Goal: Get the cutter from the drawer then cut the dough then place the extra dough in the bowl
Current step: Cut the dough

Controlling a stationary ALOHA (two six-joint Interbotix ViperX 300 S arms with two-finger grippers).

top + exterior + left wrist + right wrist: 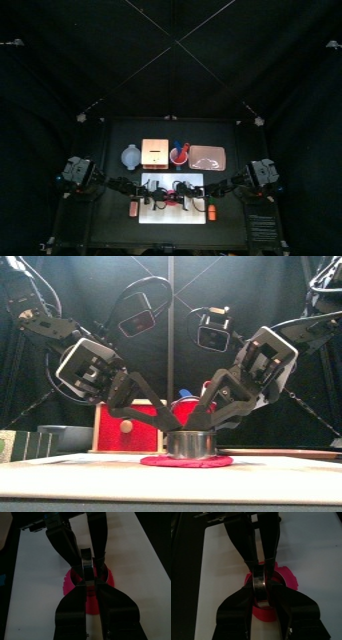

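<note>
Black curtains close the booth round a black bench (114,235), and under both pairs of jaws lies a flat white cutting board (174,215). Well beyond the jaws, toward the back, stand a pale wooden box with a red drawer front (156,152) and, on the left arm's side of it, a blue-grey two-handled bowl (130,155). Directly beneath the jaws a flat red-pink disc of dough (186,461) rests on the board, with a round metal cutter (190,444) standing on it. The left gripper (166,428) and right gripper (211,426) meet there from opposite sides, each with jaws around the cutter's arched handle.

Uneven pressing by the two arms would likely tilt the cutter and leave one side uncut. On lifting, the soft dough may stick inside the cutter and rise with it. The outer ring looks narrow, so it could tear or drop on the way to the bowl.
</note>
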